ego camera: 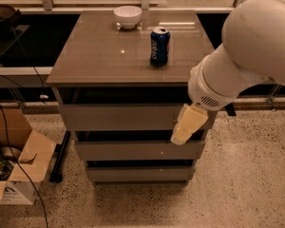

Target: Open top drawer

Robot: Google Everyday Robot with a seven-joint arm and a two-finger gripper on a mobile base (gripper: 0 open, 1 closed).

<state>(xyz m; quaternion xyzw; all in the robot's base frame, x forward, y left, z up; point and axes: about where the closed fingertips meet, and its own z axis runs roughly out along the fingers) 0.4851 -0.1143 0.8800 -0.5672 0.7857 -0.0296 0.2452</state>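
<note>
The top drawer point(118, 117) is the widest grey-brown front, just under the cabinet top, and it looks closed. Below it are a narrower front with a white speck point(133, 150) and the shortest front point(137, 174). My gripper point(180, 136) hangs from the big white arm point(247, 51) at the right. It sits in front of the top drawer's right end and reaches down to that drawer's lower edge. Its cream fingers point(187, 125) point down and left.
A blue soda can point(159, 46) and a white bowl point(128, 16) stand on the cabinet top point(99, 56). An open cardboard box point(16, 167) and cables lie on the speckled floor at the left. Dark shelving runs behind the cabinet.
</note>
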